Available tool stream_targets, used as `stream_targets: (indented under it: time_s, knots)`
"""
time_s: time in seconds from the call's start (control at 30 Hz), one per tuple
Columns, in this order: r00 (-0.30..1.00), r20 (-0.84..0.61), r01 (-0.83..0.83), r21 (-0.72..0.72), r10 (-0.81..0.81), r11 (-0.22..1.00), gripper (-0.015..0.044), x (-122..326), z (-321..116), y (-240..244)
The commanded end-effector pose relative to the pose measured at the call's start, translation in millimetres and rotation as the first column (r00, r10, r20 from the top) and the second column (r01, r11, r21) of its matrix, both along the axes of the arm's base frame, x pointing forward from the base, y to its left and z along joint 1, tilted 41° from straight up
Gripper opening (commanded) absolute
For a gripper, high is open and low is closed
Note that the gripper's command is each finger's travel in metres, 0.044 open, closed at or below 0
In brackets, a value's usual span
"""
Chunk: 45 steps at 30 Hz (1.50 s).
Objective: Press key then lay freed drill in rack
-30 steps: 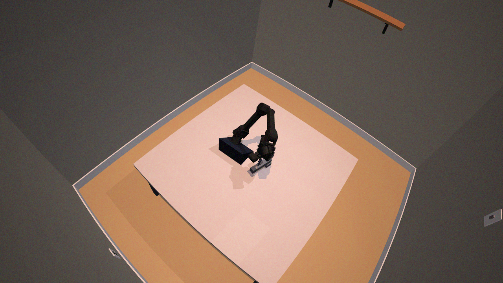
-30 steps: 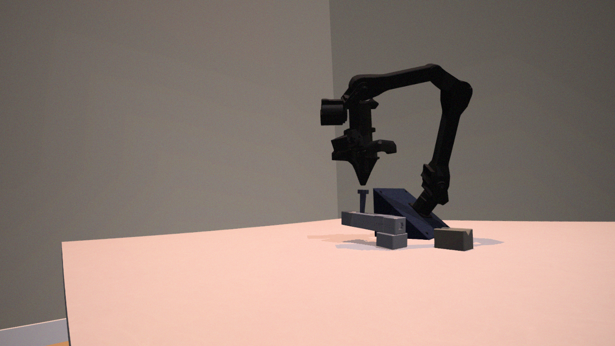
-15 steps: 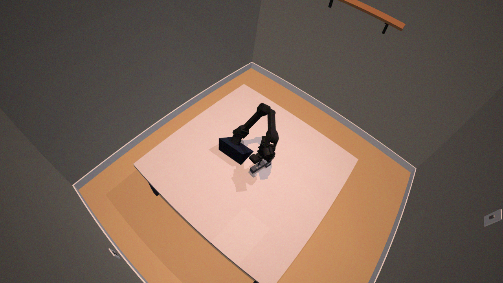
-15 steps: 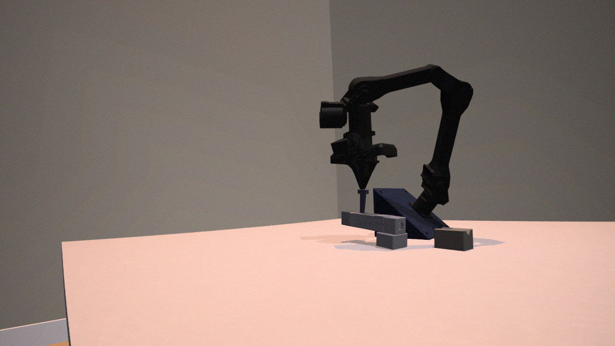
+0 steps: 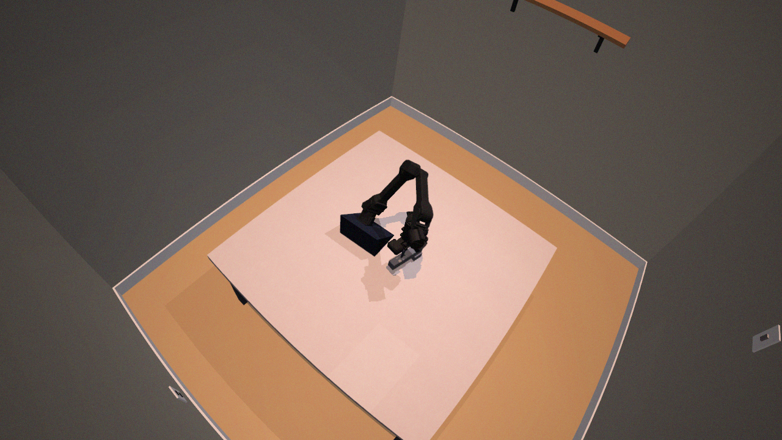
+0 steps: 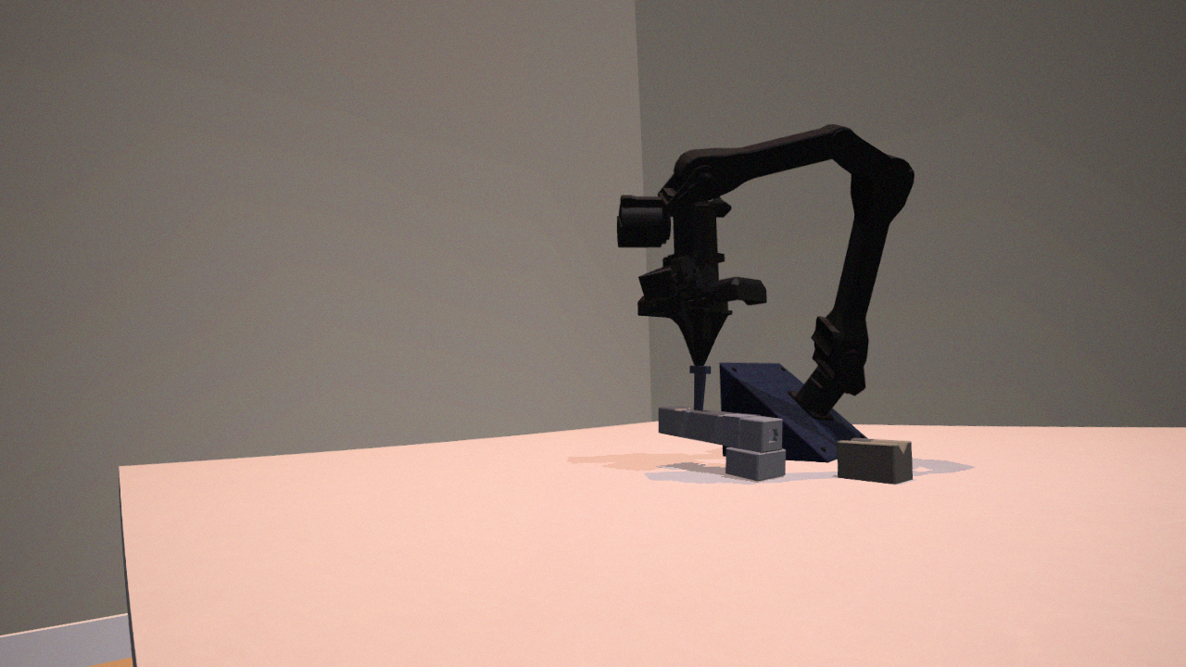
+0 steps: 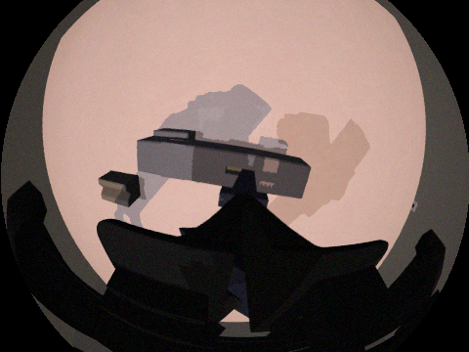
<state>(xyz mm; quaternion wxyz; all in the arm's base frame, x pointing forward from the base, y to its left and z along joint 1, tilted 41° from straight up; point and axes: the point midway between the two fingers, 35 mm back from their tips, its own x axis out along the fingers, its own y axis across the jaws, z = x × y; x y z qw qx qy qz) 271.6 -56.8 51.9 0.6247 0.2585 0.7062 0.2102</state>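
The dark blue key (image 6: pixel 700 388) (image 7: pixel 248 180) stands upright in the slot of the long grey housing (image 5: pixel 394 264) (image 6: pixel 687 423) (image 7: pixel 164 158). Its wide head is at the top. My gripper (image 6: pixel 700 363) (image 7: pixel 242 201) is shut with nothing between its fingers, pointing down. Its tips are at the key's head and appear to touch it; exact contact cannot be told. A small yellow part (image 7: pixel 234 169) shows in the slot beside the key; I cannot tell if it is the drill. The drill is otherwise hidden. The brownish rack (image 6: pixel 870 461) (image 7: pixel 114 191) has a V groove and holds nothing I can see.
A grey support block (image 6: pixel 754 464) is under one end of the housing. The dark blue wedge base (image 5: pixel 363 235) (image 6: pixel 779 414) of my arm stands close to the housing. The rack stands a short way beyond the supported end.
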Motion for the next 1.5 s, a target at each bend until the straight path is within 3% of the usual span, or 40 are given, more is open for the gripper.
stream_targets:
  time_s: [0.0, 1.47]
  knots:
    - [1.0, -0.011, 0.003, 0.009, -0.003, 1.0, 0.0, -3.1, -0.8, 2.1]
    - [1.0, -0.01, 0.003, 0.009, -0.003, 1.0, 0.0, -4.9, -7.7, 6.2]
